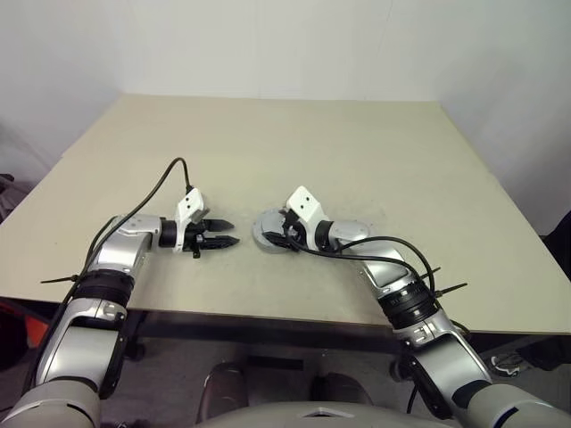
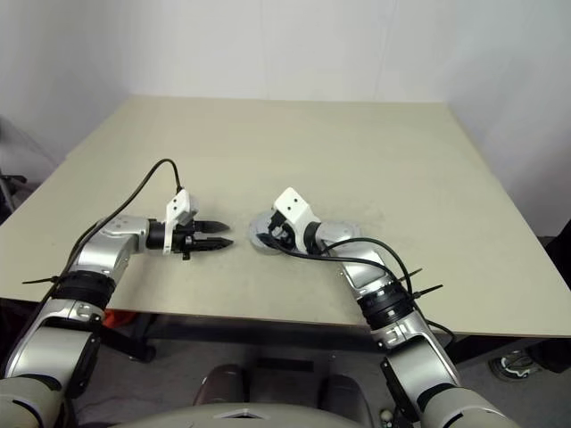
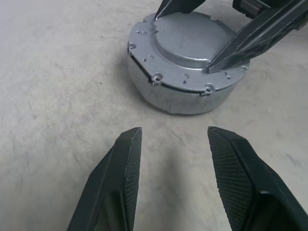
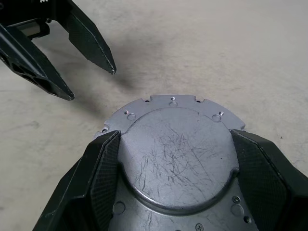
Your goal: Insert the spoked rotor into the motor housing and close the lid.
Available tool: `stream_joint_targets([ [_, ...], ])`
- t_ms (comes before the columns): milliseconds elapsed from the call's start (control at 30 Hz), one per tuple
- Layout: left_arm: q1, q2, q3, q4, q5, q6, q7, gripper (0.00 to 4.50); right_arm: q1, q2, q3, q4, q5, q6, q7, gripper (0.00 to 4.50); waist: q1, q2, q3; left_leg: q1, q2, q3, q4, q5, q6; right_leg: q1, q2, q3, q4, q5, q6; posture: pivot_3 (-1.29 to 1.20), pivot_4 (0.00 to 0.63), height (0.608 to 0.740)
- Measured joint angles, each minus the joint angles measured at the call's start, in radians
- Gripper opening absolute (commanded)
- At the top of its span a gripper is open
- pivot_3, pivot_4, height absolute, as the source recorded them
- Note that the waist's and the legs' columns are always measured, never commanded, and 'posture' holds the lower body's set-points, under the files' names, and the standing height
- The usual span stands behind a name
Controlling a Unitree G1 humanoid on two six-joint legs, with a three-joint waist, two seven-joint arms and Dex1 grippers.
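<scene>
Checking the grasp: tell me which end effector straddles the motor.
The right end effector: its fingers flank the lid. The left end effector is apart, empty.

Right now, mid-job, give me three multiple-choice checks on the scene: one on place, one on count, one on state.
1. Where is the lid?
A. on the motor housing
B. bare table
C. in the left gripper

2. How many grippers straddle it?
A. none
B. one
C. two

3. The left gripper is:
A. shut on the lid
B. open, empty
C. shut, empty

Answers: 1 A, the lid caps the housing. 2 B, the right gripper fingers flank the raised centre. 3 B, its fingers stand apart, short of the housing.
</scene>
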Motion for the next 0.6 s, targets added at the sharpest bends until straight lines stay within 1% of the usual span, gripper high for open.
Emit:
stream_joint_targets([
  [467, -0.001, 0.0, 0.0, -0.001, 0.0, 0.008, 0.005, 2.3, -0.001, 0.004, 0.004, 0.033, -0.013, -0.03, -0.003, 3.1, -0.001, 0.0, 0.0, 0.001, 0.0, 0.0, 0.0, 0.0, 0.0, 0.001, 0.0, 0.0, 0.0, 0.0, 0.0, 0.0, 0.0, 0.74],
  [600, -0.001, -0.013, 0.001, -0.003, -0.004, 0.045, 0.034, 2.3, -0.001, 0.002, 0.004, 0.039, -0.015, -0.038, -0.002, 3.1, 0.0, 0.0, 0.0, 0.001, 0.0, 0.0, 0.001, 0.0, 0.0, 0.001, 0.0, 0.0, 0.001, 0.0, 0.0, 0.0, 0.0, 0.74],
])
